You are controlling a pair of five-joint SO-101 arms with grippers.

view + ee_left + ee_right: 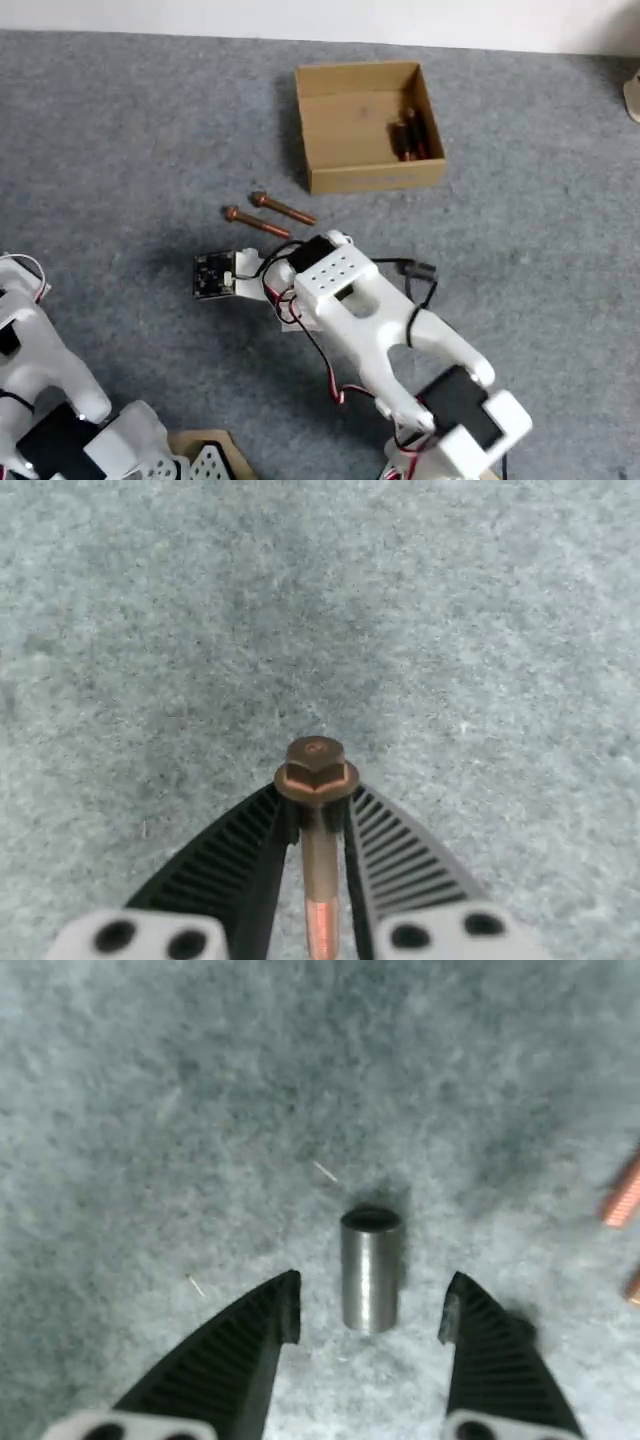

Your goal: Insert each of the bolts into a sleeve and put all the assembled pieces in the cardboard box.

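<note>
My left gripper (318, 812) is shut on a copper bolt (316, 772), whose hex head sticks out past the fingertips over the grey carpet. My right gripper (370, 1306) is open, one finger on each side of a short grey metal sleeve (371, 1268) lying on its side on the carpet, with neither finger touching it. Two more copper bolts (268, 213) lie side by side on the carpet in front of the cardboard box (345, 178). Several dark assembled pieces (411, 134) lie inside the box by its right wall. The right arm (340, 280) covers the sleeve in the high view.
The left arm (45, 390) sits at the lower left corner of the high view. A flat tan piece (200, 442) lies at the bottom edge. The threaded ends of the loose bolts (622, 1195) lie close to the sleeve. Open carpet surrounds the box.
</note>
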